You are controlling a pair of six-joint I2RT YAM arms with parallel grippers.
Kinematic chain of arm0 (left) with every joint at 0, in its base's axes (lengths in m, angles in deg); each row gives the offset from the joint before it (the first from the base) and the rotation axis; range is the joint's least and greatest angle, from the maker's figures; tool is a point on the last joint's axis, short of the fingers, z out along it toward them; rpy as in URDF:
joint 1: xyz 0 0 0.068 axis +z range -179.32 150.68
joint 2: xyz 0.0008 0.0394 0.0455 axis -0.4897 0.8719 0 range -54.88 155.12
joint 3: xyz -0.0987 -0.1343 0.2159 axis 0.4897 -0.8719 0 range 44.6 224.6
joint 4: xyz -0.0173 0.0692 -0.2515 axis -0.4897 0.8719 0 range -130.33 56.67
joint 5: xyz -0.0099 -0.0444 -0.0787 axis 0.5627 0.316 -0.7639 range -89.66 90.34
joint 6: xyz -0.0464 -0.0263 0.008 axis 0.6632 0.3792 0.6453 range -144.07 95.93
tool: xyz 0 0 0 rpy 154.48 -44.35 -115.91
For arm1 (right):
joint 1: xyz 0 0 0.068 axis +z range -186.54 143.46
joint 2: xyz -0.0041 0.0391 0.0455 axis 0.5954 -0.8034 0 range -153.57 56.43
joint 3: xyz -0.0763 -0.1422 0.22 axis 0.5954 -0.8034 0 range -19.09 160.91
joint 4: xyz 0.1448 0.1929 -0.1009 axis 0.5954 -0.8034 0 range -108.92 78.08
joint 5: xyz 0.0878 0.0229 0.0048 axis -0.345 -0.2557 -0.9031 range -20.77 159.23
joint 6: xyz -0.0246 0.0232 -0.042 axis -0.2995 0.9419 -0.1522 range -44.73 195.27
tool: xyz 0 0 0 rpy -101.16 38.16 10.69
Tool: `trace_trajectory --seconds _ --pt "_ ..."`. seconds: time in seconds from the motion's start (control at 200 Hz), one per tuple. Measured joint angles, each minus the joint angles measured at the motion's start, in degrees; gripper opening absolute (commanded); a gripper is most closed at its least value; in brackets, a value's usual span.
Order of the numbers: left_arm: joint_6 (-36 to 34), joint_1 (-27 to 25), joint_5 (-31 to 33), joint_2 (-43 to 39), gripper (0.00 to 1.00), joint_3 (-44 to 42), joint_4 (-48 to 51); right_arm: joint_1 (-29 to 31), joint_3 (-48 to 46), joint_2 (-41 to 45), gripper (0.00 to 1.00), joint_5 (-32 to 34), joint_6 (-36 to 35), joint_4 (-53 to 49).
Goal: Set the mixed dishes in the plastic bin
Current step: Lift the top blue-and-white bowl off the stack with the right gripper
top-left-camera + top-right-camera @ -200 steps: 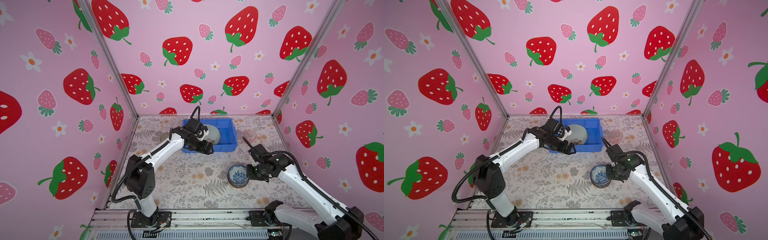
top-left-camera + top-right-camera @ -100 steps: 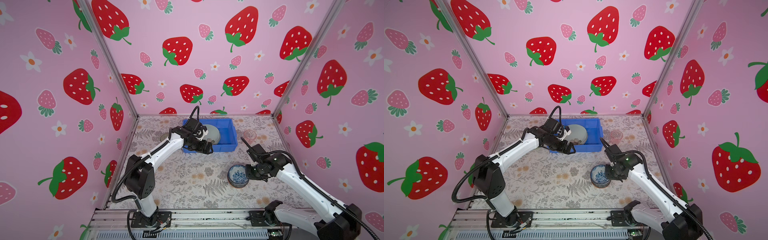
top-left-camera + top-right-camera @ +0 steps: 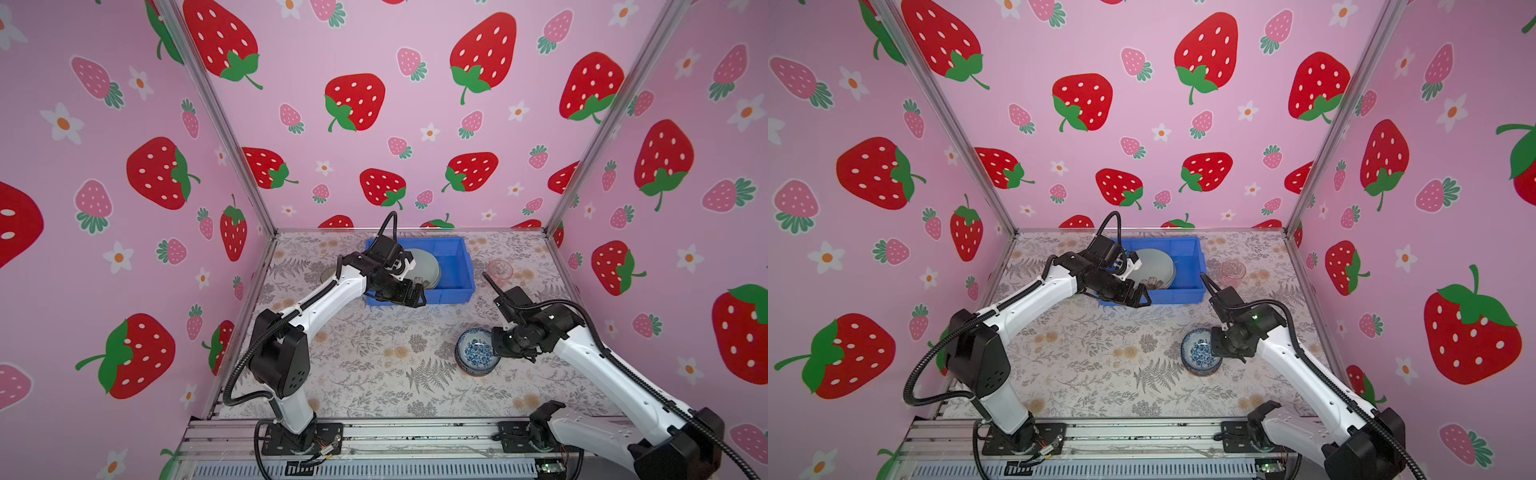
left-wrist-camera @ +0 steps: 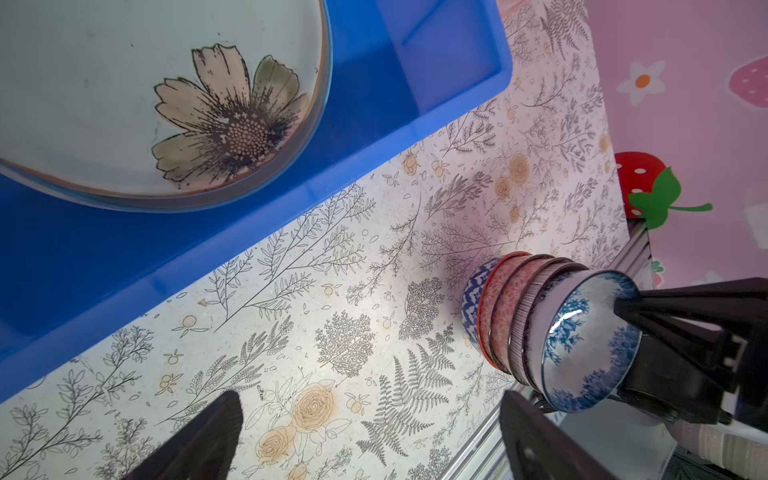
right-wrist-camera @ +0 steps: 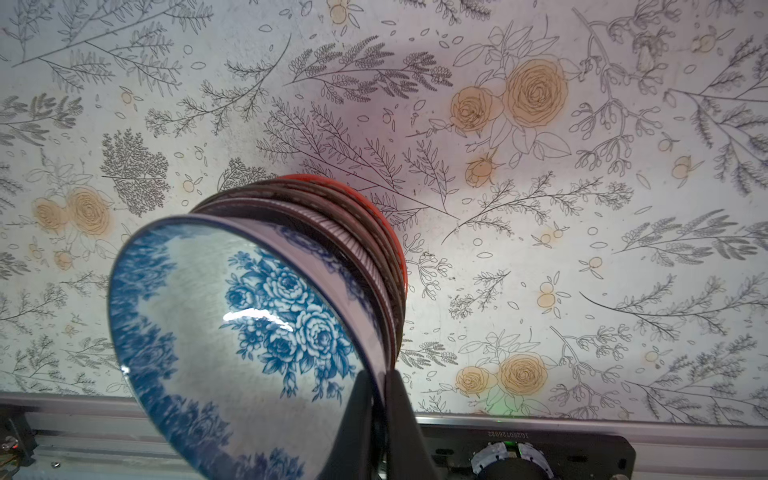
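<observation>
Blue-white porcelain: the right claw (image 5: 380, 376) is pinched shut on the rim of the top bowl (image 5: 232, 332), whose stack (image 4: 511, 316) rests on the mat (image 3: 374, 353). Bin (image 3: 453, 296) lies ahead-left of that claw, well apart; left claw (image 4: 370, 399), wide open and empty, hovers beside it.

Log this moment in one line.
right gripper: shut on rim of top blue-white bowl | bowl stack: on table | left gripper: open, near blue bin | flower plate: in bin | tumbler: on table
</observation>
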Motion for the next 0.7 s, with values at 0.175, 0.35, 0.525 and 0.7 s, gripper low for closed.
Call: trace_trajectory --seconds 0.175,0.35,0.525,0.7 --pt "0.39 0.55 -1.42 0.00 0.99 0.00 -0.04 0.00 2.12 -0.02 0.05 0.15 -0.02 -0.39" --pt "1.90 0.72 -3.67 -0.02 0.99 0.00 -1.07 0.00 5.01 -0.22 0.05 0.35 -0.28 -0.61" --pt "4.48 0.66 -5.29 -0.72 0.99 0.00 -2.69 0.00 7.72 -2.01 0.04 0.35 -1.20 -0.81" --pt "6.27 -0.09 -5.25 -1.73 0.99 0.00 -3.37 0.00 11.04 -5.11 0.05 0.37 -2.49 -0.68"
